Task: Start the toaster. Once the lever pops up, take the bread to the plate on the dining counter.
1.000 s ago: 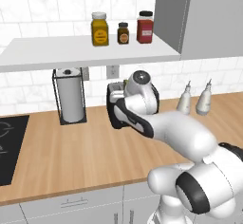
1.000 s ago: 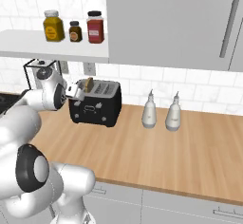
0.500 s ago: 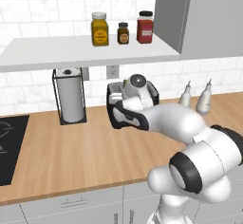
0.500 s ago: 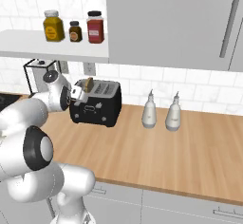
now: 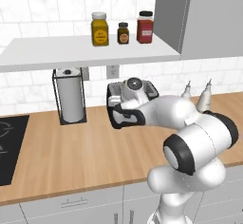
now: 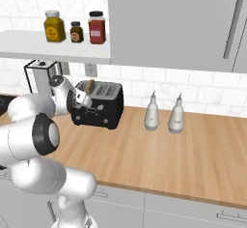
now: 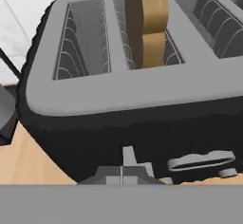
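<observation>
Hand view: closed gripper (image 7: 122,171) at the front of the black four-slot toaster (image 7: 142,118).
Fingers pressed together with nothing between them, low in the frame against the toaster's dark front face, beside a grey lever tab (image 7: 201,160). The bread (image 7: 146,21) stands upright in the second slot, at top centre. In the right base view the toaster (image 6: 100,107) sits left of centre on the wood counter (image 6: 164,154), left of two pale bottles (image 6: 152,112).

A glossy white arm (image 5: 190,137) of rounded, bulbous segments, joined by dark black rings.
</observation>
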